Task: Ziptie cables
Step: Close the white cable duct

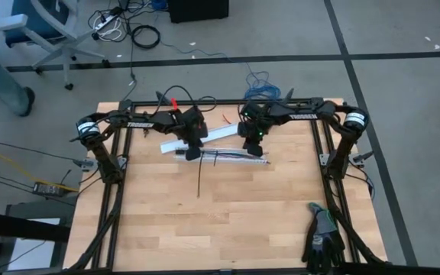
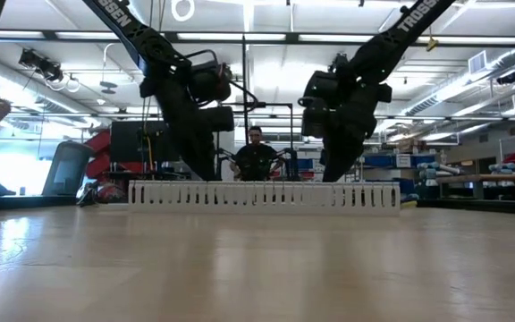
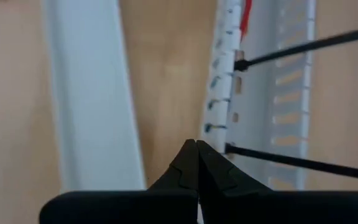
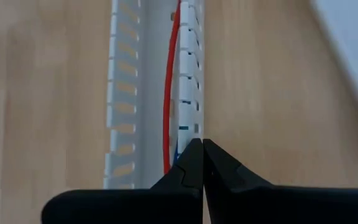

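The left gripper (image 1: 192,153) hangs low over the far half of the pale wooden table (image 1: 228,221), its two dark fingers (image 3: 194,171) pressed together to a point with nothing between them. Just ahead of that tip lies a white slotted plastic cable duct (image 3: 291,81), and through the slots of the duct's near wall show bits of the loose cables, with a red wire visible farther from the tip. Two straight thin black strips (image 3: 303,46) cross the duct just beyond the fingers, one close to the tip and one farther off. To the other side of the tip lies a flat white plastic cover strip (image 3: 89,93), near but apart from the duct.

The right gripper (image 1: 255,150) sits low over the other end of the same duct, its fingers (image 4: 197,165) likewise pressed together on nothing. Directly ahead of its tip is the duct's white toothed wall, a red wire (image 4: 169,106) curving alongside it (blue shows right at the tip).

From table height both arms come down behind the duct's toothed wall. A pair of dark gloves (image 1: 323,241) lies at the table's near right corner, well away from either gripper
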{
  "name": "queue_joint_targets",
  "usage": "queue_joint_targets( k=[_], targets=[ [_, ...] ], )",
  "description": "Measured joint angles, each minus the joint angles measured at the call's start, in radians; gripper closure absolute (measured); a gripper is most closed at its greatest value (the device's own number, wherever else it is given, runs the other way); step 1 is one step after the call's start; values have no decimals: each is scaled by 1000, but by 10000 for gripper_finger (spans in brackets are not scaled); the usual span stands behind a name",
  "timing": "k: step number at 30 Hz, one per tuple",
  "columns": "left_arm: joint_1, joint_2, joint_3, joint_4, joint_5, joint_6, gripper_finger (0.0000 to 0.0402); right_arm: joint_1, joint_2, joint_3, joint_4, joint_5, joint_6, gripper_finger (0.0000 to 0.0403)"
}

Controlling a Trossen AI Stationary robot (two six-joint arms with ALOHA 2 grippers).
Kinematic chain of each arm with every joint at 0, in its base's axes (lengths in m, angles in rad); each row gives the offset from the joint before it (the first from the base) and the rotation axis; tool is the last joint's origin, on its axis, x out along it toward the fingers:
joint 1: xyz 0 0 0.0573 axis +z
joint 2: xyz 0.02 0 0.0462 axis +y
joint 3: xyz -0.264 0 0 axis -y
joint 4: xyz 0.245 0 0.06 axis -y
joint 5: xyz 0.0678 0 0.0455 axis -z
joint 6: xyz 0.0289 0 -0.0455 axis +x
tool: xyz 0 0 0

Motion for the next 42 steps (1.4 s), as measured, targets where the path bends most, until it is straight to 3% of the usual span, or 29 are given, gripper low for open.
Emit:
queue_joint_targets(
  k=[10,18,24,29,34,42],
  targets=[
    [-119,0,0,-110,12,17,401,125,0,0,-2,8,101,403],
    [-170,0,-4,-78,-118,-25,401,190,0,0,-5,92,114,403],
    [-141,-29,-122,67,-137,-85,401,149,-29,-21,-17,88,93,403],
    [-112,-79,-216,189,-142,-124,401,72,-163,-131,54,83,94,403],
    [-94,-88,-224,320,-171,-119,399,6,-269,-269,251,72,142,403],
    [-65,-85,-224,406,-284,-105,367,-7,-233,-342,415,36,169,403]
  ],
)
